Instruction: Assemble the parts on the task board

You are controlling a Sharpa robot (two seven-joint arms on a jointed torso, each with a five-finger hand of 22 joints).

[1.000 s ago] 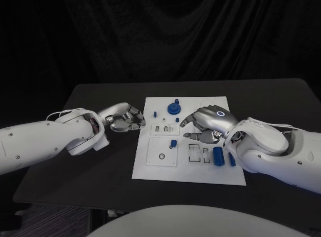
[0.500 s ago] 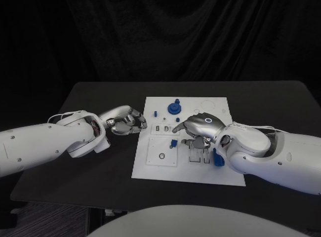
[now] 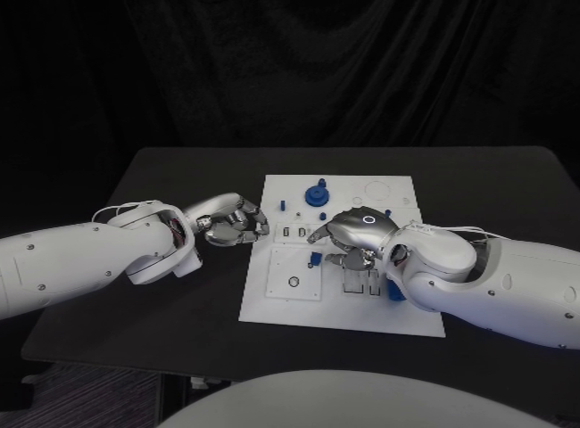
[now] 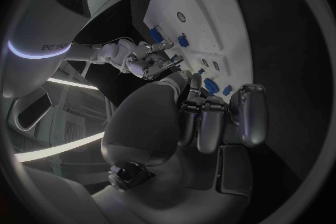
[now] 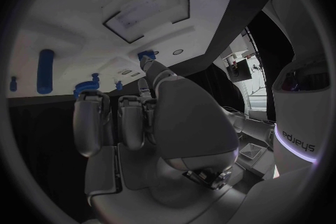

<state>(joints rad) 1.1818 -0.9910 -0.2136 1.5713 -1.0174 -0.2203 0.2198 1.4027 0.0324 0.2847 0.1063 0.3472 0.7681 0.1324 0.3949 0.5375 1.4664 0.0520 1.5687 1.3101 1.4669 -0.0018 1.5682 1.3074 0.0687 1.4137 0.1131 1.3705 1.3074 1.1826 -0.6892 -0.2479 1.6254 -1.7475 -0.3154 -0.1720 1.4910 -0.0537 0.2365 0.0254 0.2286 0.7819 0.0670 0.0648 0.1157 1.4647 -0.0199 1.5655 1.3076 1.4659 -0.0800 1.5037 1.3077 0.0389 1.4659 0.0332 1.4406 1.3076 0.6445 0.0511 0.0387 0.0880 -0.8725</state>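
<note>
On the black desk (image 3: pixel 174 321), the white rectangular task board (image 3: pixel 290 308) lies flat in the middle, and everything else sits around or on it. The silver right hand (image 3: pixel 357 234) hovers over the board's centre, its fingers (image 3: pixel 354 259) pointing down toward the rectangular recesses there. In the right wrist view the right hand (image 5: pixel 150 106) has its fingers curled side by side, one fingertip close to a small blue part (image 5: pixel 146 56) that stands on the board near a shallow recess. In the head view this small blue part (image 3: pixel 315 259) shows just beside the fingertips, at the board's middle.

The silver left hand (image 3: pixel 226 219) rests off the board, just beside its left edge, with its fingers (image 3: pixel 248 217) curled inward and holding nothing; the left wrist view shows the same hand (image 4: pixel 210 117) with fingers folded close together above the dark desk.

Toward the far end of the board stands a blue round knob-like part (image 3: pixel 316 194), with a small blue peg (image 3: pixel 280 206) near it on the left-hand side. A blue cylindrical part (image 3: pixel 395 290) lies on the board's right side, partly hidden beneath the right arm.
</note>
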